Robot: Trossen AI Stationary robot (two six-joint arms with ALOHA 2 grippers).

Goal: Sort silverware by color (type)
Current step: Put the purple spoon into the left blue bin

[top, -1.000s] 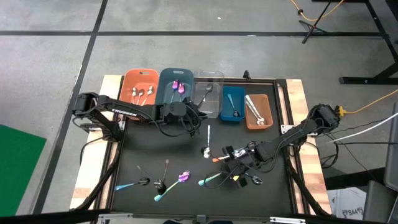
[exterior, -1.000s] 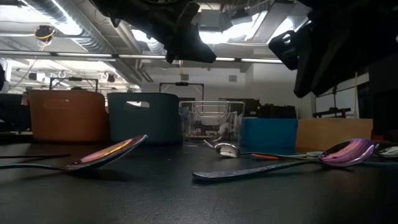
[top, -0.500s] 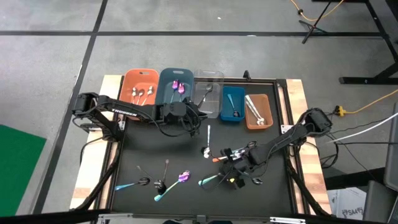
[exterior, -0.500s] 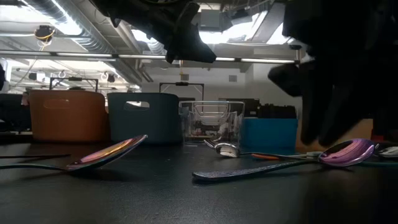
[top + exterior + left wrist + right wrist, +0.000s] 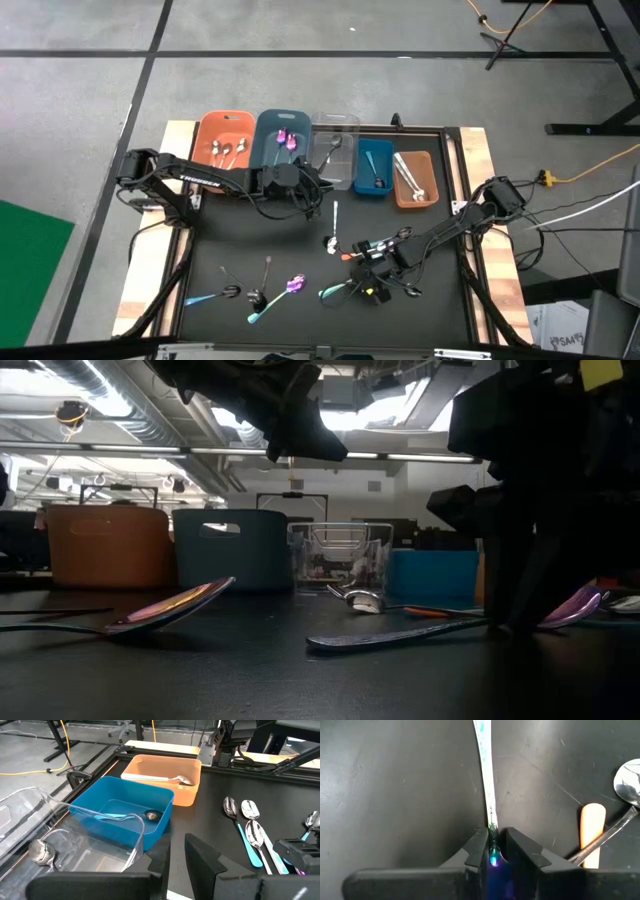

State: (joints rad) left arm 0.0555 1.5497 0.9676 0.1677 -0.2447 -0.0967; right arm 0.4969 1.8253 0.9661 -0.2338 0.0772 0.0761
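Note:
The purple spoon with a teal handle (image 5: pixel 340 290) lies flat on the black mat near the table's near edge. My right gripper (image 5: pixel 372 284) is down on it and part open; the right wrist view shows the teal handle (image 5: pixel 485 775) running away from the fingers. Other silverware lies loose on the mat: a silver spoon (image 5: pixel 334 226), an orange-handled one (image 5: pixel 352 256) and another purple spoon (image 5: pixel 292 286). My left gripper (image 5: pixel 306 192) hangs open above the mat in front of the bins and touches nothing. My right gripper stands around the purple spoon at its neck (image 5: pixel 492 837), where the teal handle meets the purple bowl. The fingers (image 5: pixel 500 585) come from above, pointing down, and stand across the spoon. The spoon lies on the mat, handle (image 5: pixel 400 636) and bowl (image 5: pixel 578 604) both down.
Five bins stand in a row along the far edge: orange (image 5: pixel 225 122), grey-blue (image 5: pixel 266 150), clear (image 5: pixel 340 128), blue (image 5: pixel 374 152) and brown (image 5: pixel 428 160), each with silverware in it. A teal-handled spoon (image 5: pixel 212 296) and dark utensils (image 5: pixel 266 274) lie near left. Wooden rails edge the mat.
My right gripper has come straight down from above the mat onto the purple spoon's neck. The spoon stays on the mat.

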